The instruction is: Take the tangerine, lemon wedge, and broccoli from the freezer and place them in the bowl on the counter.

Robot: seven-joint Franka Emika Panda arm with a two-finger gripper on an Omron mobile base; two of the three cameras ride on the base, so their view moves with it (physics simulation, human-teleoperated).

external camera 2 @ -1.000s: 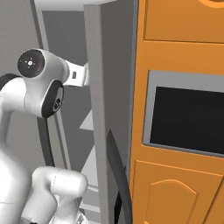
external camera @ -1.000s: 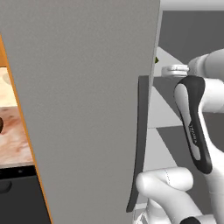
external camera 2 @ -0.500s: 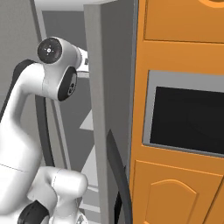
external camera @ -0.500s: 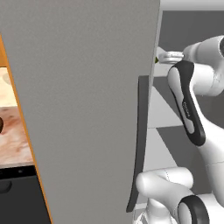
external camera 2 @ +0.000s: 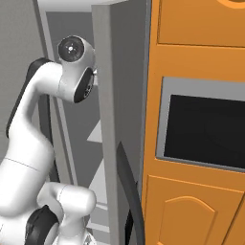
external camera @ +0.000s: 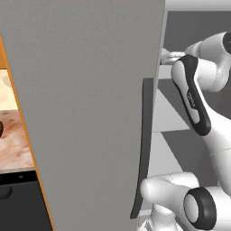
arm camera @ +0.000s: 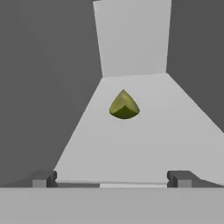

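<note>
Now arm reaches into freezer (external camera: 90, 90), end effector (arm camera: 111, 178) spread.

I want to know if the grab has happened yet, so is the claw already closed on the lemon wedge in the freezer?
No, the claw stands wide open, and the lemon wedge lies untouched on the shelf ahead of it.

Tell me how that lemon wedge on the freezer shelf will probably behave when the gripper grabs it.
The lemon wedge is small and alone on a smooth pale shelf, so a nudge would probably slide it. Its slanted faces taper to a ridge, so closing fingers may squeeze it out. It probably won't roll far. The gripper is open, facing it.
</note>
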